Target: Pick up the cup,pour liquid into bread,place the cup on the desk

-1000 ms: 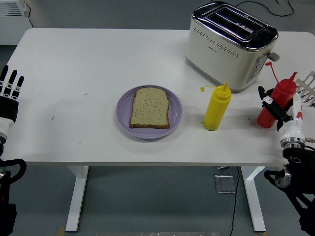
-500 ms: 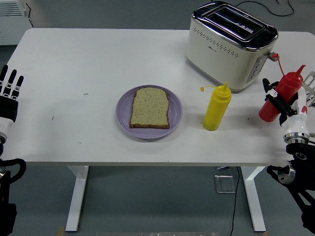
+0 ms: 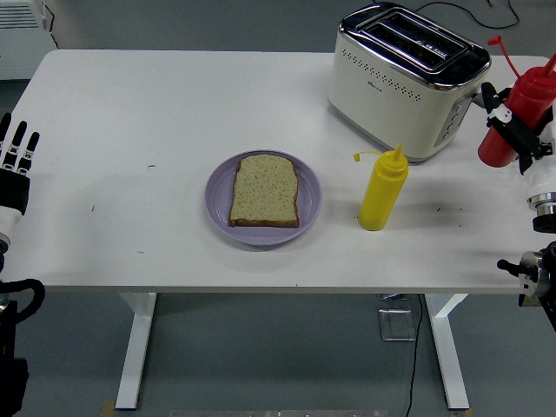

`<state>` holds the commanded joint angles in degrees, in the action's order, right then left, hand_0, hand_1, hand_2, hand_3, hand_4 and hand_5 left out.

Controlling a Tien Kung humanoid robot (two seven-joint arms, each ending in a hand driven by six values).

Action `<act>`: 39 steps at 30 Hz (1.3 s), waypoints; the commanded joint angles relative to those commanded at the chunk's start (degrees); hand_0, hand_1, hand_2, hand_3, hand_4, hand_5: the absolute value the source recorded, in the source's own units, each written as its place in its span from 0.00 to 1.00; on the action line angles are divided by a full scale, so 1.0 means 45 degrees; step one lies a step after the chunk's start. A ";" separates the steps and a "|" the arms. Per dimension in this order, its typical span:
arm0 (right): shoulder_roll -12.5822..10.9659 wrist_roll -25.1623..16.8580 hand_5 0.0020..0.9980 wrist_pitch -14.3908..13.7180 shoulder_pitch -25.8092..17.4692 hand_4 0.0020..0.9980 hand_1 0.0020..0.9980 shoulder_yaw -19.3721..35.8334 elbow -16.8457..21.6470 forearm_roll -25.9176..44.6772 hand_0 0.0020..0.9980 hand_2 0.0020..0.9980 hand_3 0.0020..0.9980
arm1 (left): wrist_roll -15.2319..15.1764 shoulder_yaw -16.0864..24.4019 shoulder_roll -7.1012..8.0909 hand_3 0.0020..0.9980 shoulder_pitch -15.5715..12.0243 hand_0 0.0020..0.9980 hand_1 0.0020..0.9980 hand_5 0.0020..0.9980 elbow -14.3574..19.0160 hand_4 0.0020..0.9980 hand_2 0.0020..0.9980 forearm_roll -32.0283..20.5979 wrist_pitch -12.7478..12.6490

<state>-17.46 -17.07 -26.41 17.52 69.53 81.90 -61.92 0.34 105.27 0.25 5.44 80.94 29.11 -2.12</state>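
A red squeeze bottle (image 3: pixel 519 113) with a thin nozzle hangs above the table at the far right, tilted a little, and my right hand (image 3: pixel 521 130) is shut on it. A slice of brown bread (image 3: pixel 265 190) lies on a purple plate (image 3: pixel 222 217) in the middle of the table, well left of the bottle. My left hand (image 3: pixel 15 169) rests at the table's left edge, fingers straight and holding nothing. No cup is in view.
A yellow squeeze bottle (image 3: pixel 383 188) stands upright right of the plate. A cream and chrome toaster (image 3: pixel 405 81) sits at the back right, just left of the raised red bottle. A cable trails behind the toaster.
My right hand has lifted the red bottle off the table, up and slightly right, to about the toaster's height. The left hand has stayed put.
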 joint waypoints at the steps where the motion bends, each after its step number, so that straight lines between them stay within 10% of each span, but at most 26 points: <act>1: -0.0081 0.0228 0.33 -0.0005 0.0139 0.80 0.05 0.0021 0.0112 -0.0450 0.06 0.19 0.28 | -0.0001 0.0004 -0.0002 0.70 0.0002 0.79 0.74 1.00 0.0001 0.55 0.74 -0.0001 0.0002; 12: -0.0515 0.3365 0.35 -0.0120 0.2164 0.78 0.05 -0.0690 0.0645 -0.6065 0.07 0.19 0.28 | -0.0004 0.0048 -0.0012 0.70 -0.0002 0.79 0.74 1.00 -0.0001 0.55 0.74 0.0001 0.0001; 29: -0.0126 0.7209 0.36 0.2542 0.5862 0.76 0.05 -0.3915 -0.0922 -1.5130 0.08 0.19 0.29 | -0.0009 0.0005 -0.0046 0.70 -0.0130 0.79 0.74 1.00 -0.0020 0.55 0.74 0.0000 0.0002; 39: -0.0344 0.7743 0.35 0.3387 0.6779 0.74 0.06 -0.5605 -0.1581 -1.5130 0.09 0.19 0.29 | -0.0017 -0.0005 -0.0035 0.70 -0.0153 0.79 0.74 1.00 -0.0014 0.55 0.74 0.0005 0.0010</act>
<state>-19.00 17.77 -11.17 48.03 44.31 74.78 -130.00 0.26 105.25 0.10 4.76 80.88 29.13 -2.08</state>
